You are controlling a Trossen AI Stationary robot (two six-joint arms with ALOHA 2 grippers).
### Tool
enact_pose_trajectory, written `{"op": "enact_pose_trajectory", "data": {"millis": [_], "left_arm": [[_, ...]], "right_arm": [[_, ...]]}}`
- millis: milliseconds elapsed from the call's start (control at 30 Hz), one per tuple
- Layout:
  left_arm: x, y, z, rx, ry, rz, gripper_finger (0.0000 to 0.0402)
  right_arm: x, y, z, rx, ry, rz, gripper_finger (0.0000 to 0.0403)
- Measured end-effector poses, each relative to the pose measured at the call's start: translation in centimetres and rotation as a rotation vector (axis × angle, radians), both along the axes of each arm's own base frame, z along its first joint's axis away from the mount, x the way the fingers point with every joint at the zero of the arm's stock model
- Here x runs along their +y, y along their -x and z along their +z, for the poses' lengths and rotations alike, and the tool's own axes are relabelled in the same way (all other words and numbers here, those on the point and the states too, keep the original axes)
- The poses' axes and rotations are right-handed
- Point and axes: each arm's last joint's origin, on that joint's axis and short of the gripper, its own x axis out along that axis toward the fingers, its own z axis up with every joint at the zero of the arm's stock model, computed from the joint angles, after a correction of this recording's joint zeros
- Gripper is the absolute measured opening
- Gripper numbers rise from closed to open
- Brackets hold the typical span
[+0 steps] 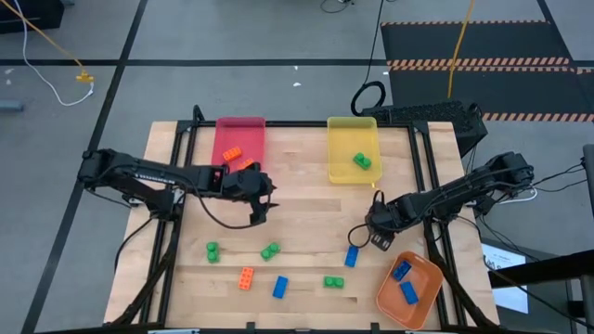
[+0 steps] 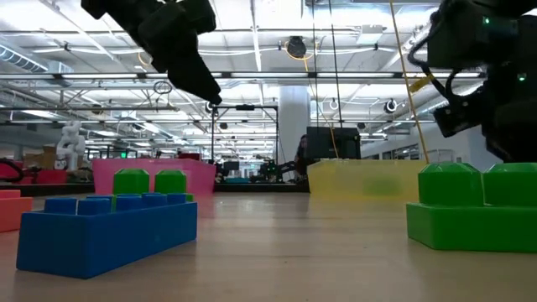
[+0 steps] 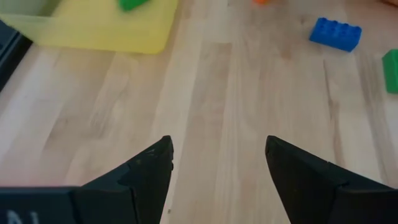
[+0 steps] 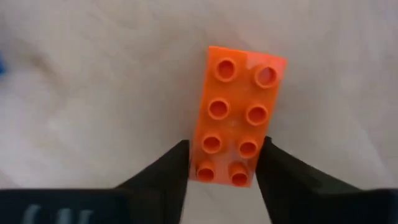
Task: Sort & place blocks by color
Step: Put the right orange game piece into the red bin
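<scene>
**Right gripper closes on an orange block**

High view: the right gripper [image 1: 376,232] is low over the table, just beside a blue block [image 1: 351,257]. The left gripper [image 1: 262,206] hangs near the pink tray [image 1: 239,125].

Left wrist view: the left gripper's fingers [image 3: 146,168] stand wide apart over bare wood, holding nothing.

Right wrist view: the right gripper's fingers [image 4: 174,165] press both long sides of the orange block [image 4: 239,106] at its near end, studs up.
</scene>
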Motion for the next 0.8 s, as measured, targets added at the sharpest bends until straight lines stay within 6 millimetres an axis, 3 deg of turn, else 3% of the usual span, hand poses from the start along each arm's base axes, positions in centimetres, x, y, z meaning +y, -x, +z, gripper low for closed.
{"op": "enact_pose_trajectory", "data": {"millis": [67,167,367,533,667,800], "left_arm": [[-0.2,0.0,-0.1,-0.004,-0.015,-0.019,0.0251],[-0.4,-0.3,0.2,-0.041,-0.043,-0.053,0.0252],[-1.3,-0.8,1.0,-0.136,-0.140,-0.182,0.0253],[-2.3,-1.0,1.5,-0.158,-0.420,-0.348,0.0253],[-2.6,-1.1,1.7,-0.141,-0.627,-0.421,0.0257],[-2.6,-1.1,1.7,-0.126,-0.727,-0.490,0.0269]], "right_arm": [[0.2,-0.7,0.1,-0.077,-0.010,0.065,0.0121],[0.4,-1.9,0.3,-0.212,0.001,0.168,0.0121],[-0.6,-4.0,1.1,-0.441,0.221,0.296,0.0121],[-1.9,-6.6,2.8,-0.723,0.364,0.365,0.0121],[-2.9,-8.3,4.8,-0.990,0.313,0.411,0.0121],[-4.1,-8.8,5.7,-1.108,0.269,0.416,0.0121]]}}
